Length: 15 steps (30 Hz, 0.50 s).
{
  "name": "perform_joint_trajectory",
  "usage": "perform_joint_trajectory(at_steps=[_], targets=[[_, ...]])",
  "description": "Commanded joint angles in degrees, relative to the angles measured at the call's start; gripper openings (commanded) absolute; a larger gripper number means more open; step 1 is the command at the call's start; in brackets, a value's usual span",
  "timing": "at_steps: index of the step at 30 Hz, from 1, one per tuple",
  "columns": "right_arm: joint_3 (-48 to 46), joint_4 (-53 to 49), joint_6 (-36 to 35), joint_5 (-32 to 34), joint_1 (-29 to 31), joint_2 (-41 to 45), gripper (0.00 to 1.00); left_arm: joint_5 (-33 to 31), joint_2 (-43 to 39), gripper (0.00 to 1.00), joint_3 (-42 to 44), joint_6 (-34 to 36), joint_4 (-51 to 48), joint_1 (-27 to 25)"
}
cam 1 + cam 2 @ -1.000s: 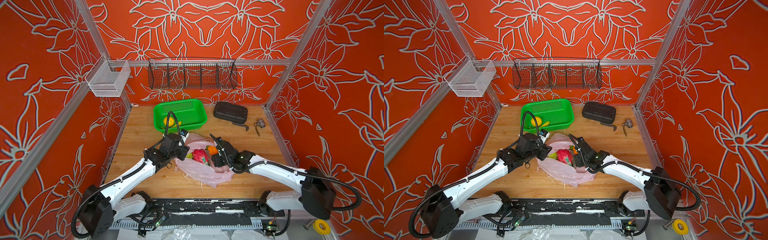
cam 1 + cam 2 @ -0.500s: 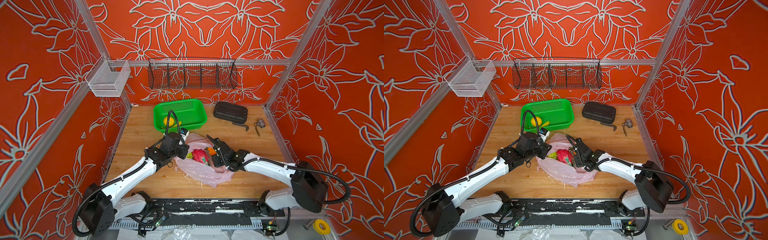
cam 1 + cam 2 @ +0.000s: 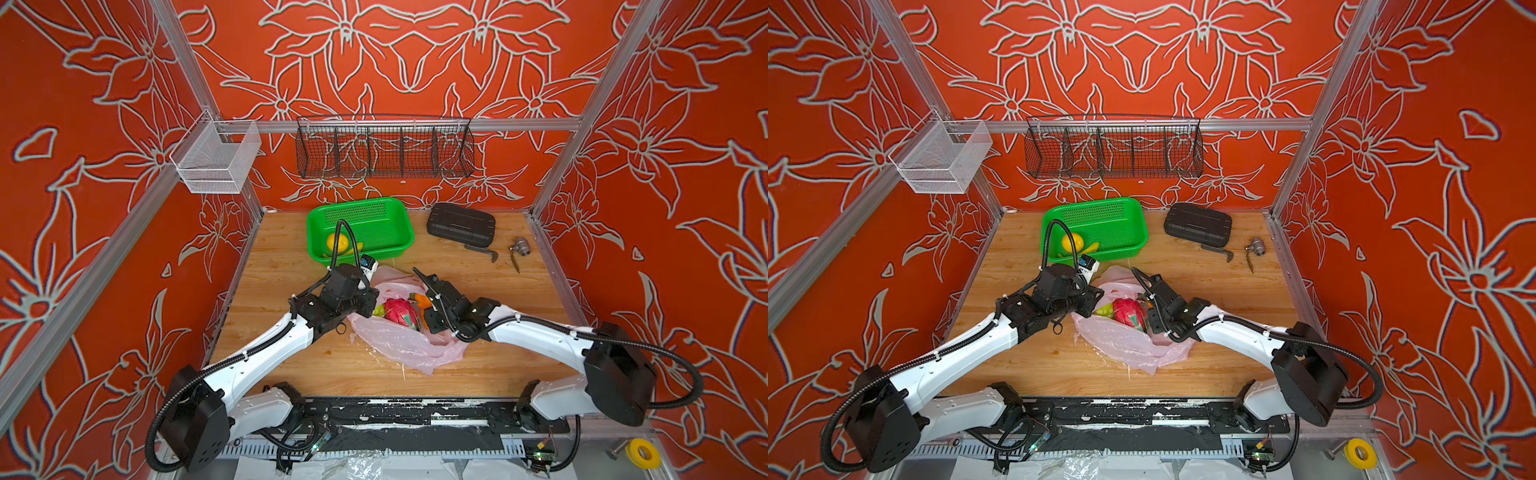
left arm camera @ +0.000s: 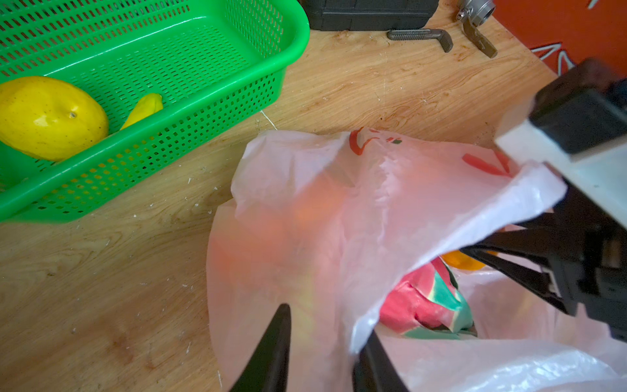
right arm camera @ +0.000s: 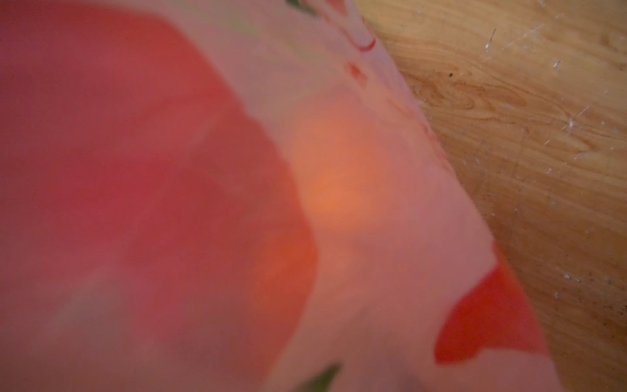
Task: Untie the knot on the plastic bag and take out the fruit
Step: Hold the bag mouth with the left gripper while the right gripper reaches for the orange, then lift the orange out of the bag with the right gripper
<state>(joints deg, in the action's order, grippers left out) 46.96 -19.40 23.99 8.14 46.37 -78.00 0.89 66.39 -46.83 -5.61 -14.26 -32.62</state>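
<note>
Straddling thin film at lower centre, the spread left gripper (image 4: 327,320) may tear the plastic bag (image 4: 305,220) if pulled hard; whether the right gripper (image 4: 471,254) is spread or pinching, I cannot tell.

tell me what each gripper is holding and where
left gripper: the plastic bag rim lies between its fingers, pinch unclear. right gripper: inside the bag, grip hidden

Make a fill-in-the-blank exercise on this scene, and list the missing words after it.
The yellow round fruit lies in the ____ basket.
The dragon fruit shows through the open mouth of the ____ plastic bag.
In both top views the black case lies to the ____ of that basket.
Missing words: green; pink; right.
</note>
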Motion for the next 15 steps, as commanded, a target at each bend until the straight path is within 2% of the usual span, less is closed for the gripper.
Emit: perform_joint_trajectory(at_steps=[1,10,13,15], targets=[[-0.95,1.29,1.52,-2.57,0.31,5.46,0.44,1.47,-0.38,0.3,-1.64,-0.63,1.43,-0.12],[-5.97,6.26,4.69,-8.03,0.35,16.63,0.44,1.14,0.63,0.31,-3.62,-1.39,0.72,-0.12],[-6.61,7.24,6.19,-8.23,0.39,19.11,0.44,1.25,0.38,0.37,-3.7,-2.17,0.81,-0.07],[-5.84,6.47,7.28,-8.18,0.33,20.54,0.44,2.1,-0.41,0.45,-3.86,-2.39,0.8,-0.06]])
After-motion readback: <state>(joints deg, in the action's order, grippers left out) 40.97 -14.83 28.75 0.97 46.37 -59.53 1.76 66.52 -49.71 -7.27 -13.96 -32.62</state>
